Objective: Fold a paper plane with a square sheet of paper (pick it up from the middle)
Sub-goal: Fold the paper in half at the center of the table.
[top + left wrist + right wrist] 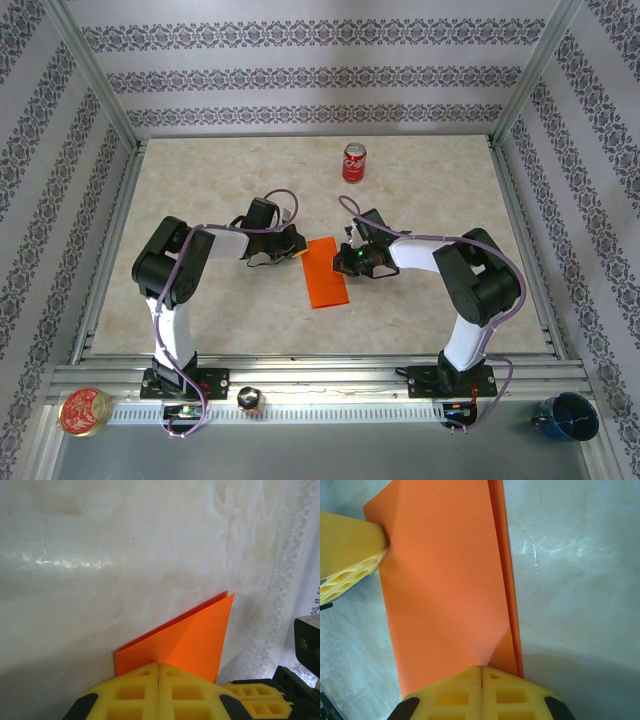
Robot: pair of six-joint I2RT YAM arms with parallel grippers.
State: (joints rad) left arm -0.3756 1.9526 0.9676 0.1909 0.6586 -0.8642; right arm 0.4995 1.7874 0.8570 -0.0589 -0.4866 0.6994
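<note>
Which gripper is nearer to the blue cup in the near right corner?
Right. The right gripper is up-left of the blue cup; the left gripper sits farther left.

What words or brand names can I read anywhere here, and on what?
On the red can: white lettering, too small to read.
On the round tin: lid design too blurred to read.
On the orange paper: no writing at all.
</note>
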